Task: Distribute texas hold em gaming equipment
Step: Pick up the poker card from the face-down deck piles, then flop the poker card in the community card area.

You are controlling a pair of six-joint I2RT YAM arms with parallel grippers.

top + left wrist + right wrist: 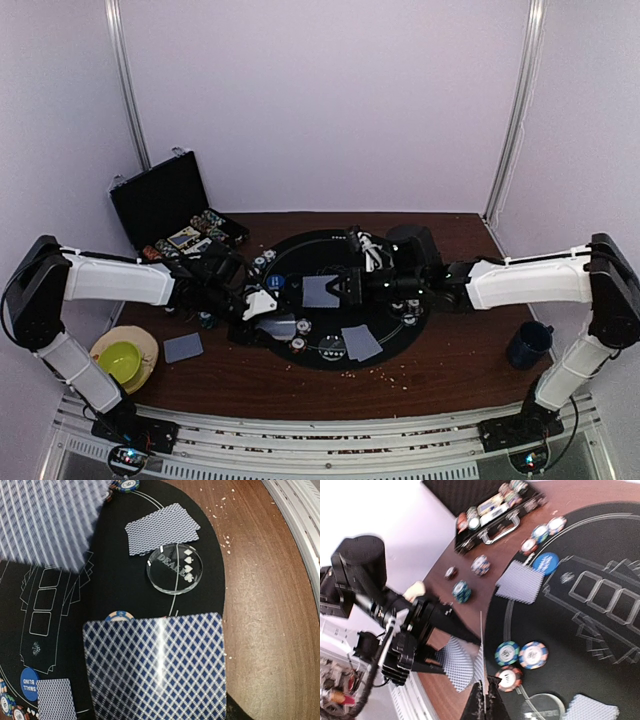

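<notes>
Right wrist view: right gripper (485, 702) is closed on one playing card (481, 650), seen edge-on at lower centre. Left gripper (262, 305) clamps another card (155, 672). Risk: the thin edge grip may let the card slip or twist, so it lands misplaced on the mat (120, 580).

A brown wooden table (455, 345) fills the lower half of the top view; a round black felt mat (310, 245) lies at its centre; an open black hinged case (160, 200) stands upper left; a straw-coloured round plate (143, 345) and one grey-blue-backed playing card (183, 347) lie lower left; a dark blue mug (528, 345) stands right; pale crumbs (385, 375) dot the wood below the mat
</notes>
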